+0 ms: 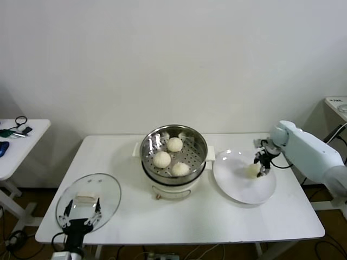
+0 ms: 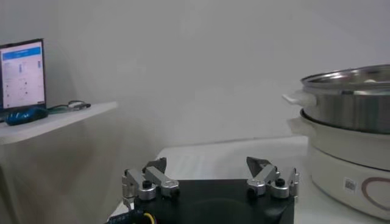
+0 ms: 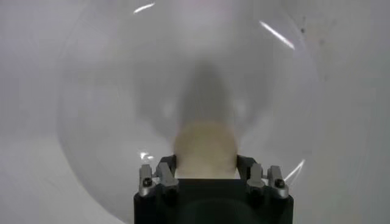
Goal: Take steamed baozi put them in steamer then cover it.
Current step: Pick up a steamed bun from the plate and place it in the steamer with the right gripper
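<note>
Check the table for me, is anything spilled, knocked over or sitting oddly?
Nothing stands out. Three baozi sit in the steamer, the cover lies flat, and the right gripper is on the fourth bun on the plate.

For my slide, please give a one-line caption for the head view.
Right gripper closes on the last baozi on the white plate; three baozi sit in the steamer.

My right end effector (image 3: 206, 159) points down at a round white plate (image 3: 109, 91), which spreads well beyond it on every side. One cream-white baozi (image 3: 205, 146) sits between my fingers (image 3: 166, 170), each pressed against one flank of the bun. Its dark shadow stretches across the plate just ahead of the bun. Beyond the plate's rim lies the pale table (image 3: 359, 122).
</note>
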{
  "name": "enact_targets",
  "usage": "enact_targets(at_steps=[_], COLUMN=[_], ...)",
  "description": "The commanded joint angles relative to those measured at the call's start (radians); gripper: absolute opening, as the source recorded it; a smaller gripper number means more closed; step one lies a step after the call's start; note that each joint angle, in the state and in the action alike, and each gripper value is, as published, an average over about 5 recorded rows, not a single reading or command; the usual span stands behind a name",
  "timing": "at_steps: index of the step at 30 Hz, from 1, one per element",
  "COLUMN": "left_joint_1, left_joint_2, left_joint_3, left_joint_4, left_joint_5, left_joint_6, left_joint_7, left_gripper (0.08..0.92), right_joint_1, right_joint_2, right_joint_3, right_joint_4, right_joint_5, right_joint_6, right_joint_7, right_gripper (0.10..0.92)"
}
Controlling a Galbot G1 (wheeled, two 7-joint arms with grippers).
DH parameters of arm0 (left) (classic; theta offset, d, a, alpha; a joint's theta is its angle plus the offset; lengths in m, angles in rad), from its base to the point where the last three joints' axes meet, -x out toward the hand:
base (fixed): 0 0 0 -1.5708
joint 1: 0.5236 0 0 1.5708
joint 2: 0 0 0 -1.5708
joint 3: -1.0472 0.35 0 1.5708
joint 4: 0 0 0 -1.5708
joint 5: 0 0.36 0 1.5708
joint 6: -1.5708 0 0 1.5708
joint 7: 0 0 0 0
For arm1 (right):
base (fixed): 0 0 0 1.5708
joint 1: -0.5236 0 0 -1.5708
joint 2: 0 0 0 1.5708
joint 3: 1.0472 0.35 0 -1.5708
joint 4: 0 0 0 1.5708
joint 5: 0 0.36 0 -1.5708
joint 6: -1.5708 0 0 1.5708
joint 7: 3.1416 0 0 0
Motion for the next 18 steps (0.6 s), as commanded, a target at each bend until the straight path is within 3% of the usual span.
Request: enact_targets(at_steps=[1, 11, 18], left_joint_1=[-0.002, -0.003, -0.004], left_joint_2=[-0.002, 0.005, 0.017], left_joint_3=[0.006, 0.031, 0.059], left_joint_4=[-0.004, -0.015, -0.029], left_joint_5=[0.000, 0.000, 0.005], left_joint_6=[-0.002, -0.005, -0.007], left_joint_7=[0.001, 0.004, 0.007], left_gripper=[0.823, 0.823, 0.823], right_joint_1=[0.241, 0.607, 0.709], right_joint_2=[-0.011, 0.084, 0.172], right_joint_3=[-0.228, -0.559, -0.654], right_joint_4=[0.081, 0.182, 0.273], right_joint_5=[0.267, 0.633, 0.787], right_joint_6=[-0.057, -0.138, -0.193], right_joint_7=[0.010, 0.027, 0.072], right_gripper=[0.653, 0.655, 0.661])
